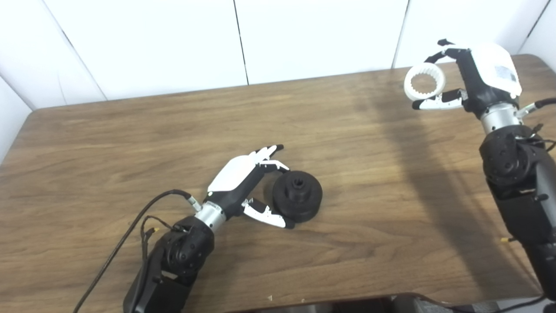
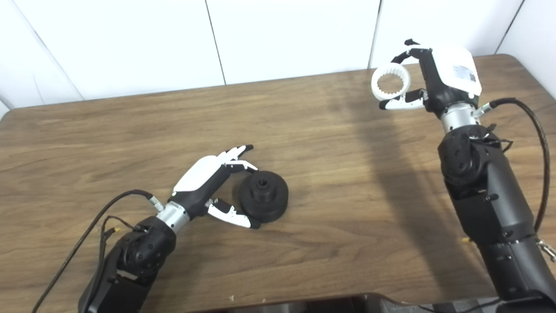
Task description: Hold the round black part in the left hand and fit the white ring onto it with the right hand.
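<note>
A brown wooden table (image 1: 130, 143) fills most of the frame, and behind it, along the top, stands a white panelled wall (image 1: 152, 43) with thin dark seams. The right arm (image 1: 521, 191), black and thick, rises along the right edge of the frame, and it throws a broad shadow on the wood to the left of it. The left arm (image 1: 173, 265) enters at the lower left, with a thin black cable (image 1: 126, 234) that curves beside it on the table. The left hand (image 1: 247, 187) is just below the centre of the frame, low at the table; its fingers are spread, with the thumb below and the other fingers above, and they sit on two sides of the round black part (image 1: 297, 196) without a firm close on it. Whether the fingertips touch the part I cannot tell surely. The round black part lies flat on the table, near the centre, with a small hub that points up. The right hand (image 1: 469, 78) is in the upper right of the frame, lifted above the table. It pinches the white ring (image 1: 425, 82) between thumb and fingers; the ring has teeth on its inner side and its opening faces the camera.
</note>
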Robot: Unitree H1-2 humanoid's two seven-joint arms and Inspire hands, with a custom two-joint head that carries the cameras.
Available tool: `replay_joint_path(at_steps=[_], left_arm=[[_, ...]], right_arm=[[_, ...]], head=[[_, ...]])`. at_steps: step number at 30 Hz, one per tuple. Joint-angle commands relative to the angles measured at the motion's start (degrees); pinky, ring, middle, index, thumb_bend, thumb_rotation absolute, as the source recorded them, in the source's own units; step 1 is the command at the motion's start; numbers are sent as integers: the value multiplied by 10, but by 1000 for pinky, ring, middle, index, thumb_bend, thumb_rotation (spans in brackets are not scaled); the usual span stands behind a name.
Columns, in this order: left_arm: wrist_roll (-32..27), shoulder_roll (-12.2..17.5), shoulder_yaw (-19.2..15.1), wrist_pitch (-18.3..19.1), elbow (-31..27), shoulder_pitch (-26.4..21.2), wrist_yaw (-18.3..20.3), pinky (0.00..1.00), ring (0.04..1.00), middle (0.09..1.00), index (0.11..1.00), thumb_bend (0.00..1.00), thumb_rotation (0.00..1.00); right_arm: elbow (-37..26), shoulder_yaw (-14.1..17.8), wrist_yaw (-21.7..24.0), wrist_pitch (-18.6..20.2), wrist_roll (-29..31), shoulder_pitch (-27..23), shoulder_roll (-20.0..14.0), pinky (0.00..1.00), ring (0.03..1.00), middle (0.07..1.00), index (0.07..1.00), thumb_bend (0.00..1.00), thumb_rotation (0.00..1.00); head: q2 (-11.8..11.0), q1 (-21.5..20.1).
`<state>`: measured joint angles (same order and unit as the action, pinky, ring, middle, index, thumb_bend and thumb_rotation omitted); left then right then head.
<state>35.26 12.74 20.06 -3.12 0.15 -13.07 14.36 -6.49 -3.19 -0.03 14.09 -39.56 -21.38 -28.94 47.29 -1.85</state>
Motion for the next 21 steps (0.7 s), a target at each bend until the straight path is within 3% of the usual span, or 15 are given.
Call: replay_joint_path(at_steps=[1, 7, 12, 21], left_arm=[[-2, 1, -6, -7, -18, -25, -10, 1000, 1000, 1000, 633, 920, 348], [-1, 0, -6, -6, -19, -25, -11, 1000, 1000, 1000, 632, 922, 350], [-1, 1, -7, -9, -17, -26, -13, 1000, 1000, 1000, 632, 921, 350], [-3, 2, -9, -9, -19, -26, -12, 1000, 1000, 1000, 630, 920, 347]], right_arm=[[-37, 1, 5, -22, 6, -7, -1, 778, 835, 865, 492, 523, 151], [-97, -8, 10, -37, 1, 42, 10, 721, 803, 856, 492, 521, 155], [-148, -6, 26, -36, 7, 93, 24, 762, 829, 861, 493, 520, 155], [-224, -3, 42, -42, 3, 179, 48, 676, 799, 850, 493, 521, 154]], head=[[1, 2], [2, -1], [4, -2], [6, -3]])
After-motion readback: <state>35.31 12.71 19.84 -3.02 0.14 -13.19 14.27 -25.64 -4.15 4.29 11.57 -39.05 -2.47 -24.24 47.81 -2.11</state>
